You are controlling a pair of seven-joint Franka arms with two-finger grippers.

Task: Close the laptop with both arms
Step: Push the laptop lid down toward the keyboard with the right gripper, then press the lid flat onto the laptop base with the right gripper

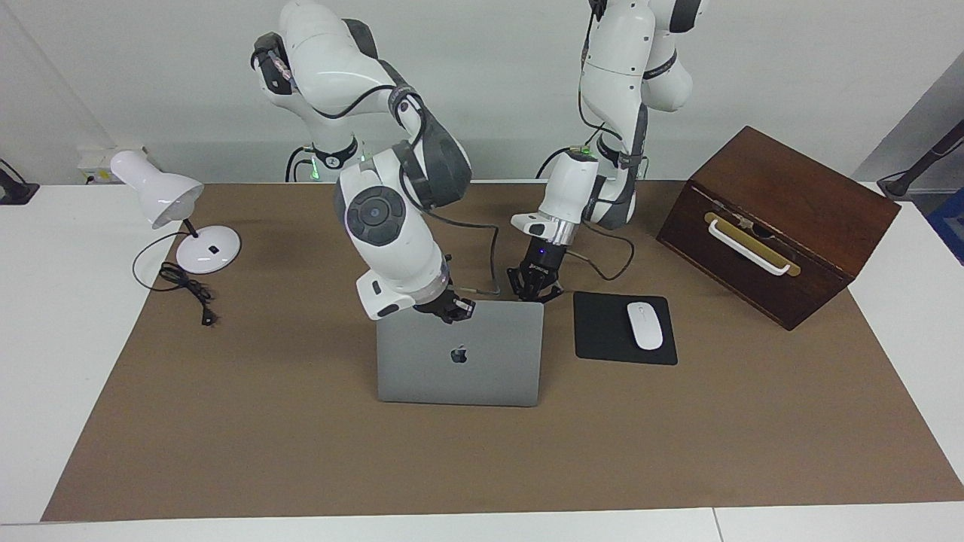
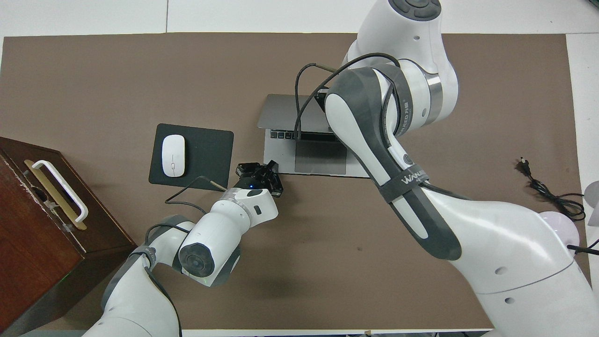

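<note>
- Left gripper [image 1: 535, 292]: fingers pressed together, holding nothing, at the laptop's base corner toward the mouse pad [image 1: 624, 329].
- Right gripper [image 1: 449, 307]: fingers pressed together, holding nothing, resting on the lid's upper edge.
- Laptop [image 1: 459, 354]: mid-table on the brown mat [image 1: 301, 452], lid tilted low, partly open.

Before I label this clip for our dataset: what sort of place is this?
Probably a robotics lab staged as an office desk: a laptop, a white mouse on its mouse pad, and a desk lamp lie on a brown mat.
</note>
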